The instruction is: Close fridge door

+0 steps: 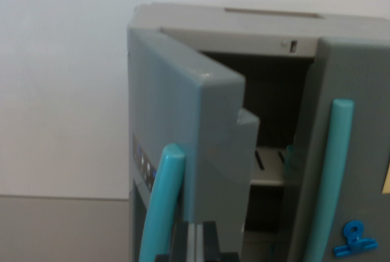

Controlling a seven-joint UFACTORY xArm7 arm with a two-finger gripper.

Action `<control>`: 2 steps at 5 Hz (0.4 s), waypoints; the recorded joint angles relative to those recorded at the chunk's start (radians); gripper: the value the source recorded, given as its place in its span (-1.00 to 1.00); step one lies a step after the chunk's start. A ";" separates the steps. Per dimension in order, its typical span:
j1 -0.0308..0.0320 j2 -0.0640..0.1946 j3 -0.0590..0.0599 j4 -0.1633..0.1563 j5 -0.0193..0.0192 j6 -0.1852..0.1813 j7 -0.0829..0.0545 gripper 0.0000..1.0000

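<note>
From the wrist view, my pincer [194, 244] shows only as dark parts at the bottom edge; I cannot tell its opening. Just above it the fridge door [183, 128] stands ajar, its teal handle [161, 204] beside me. No writing is legible.

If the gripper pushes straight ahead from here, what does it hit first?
Most likely the open left fridge door, on its edge beside the teal handle. The gripper sits right below it; depth is unclear, and contact may already exist.
</note>
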State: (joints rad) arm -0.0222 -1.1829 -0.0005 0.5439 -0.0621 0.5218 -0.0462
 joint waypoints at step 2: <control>0.0000 0.015 0.008 0.000 0.0000 0.000 0.000 1.00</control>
State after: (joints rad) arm -0.0222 -1.1682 0.0075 0.5439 -0.0621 0.5218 -0.0462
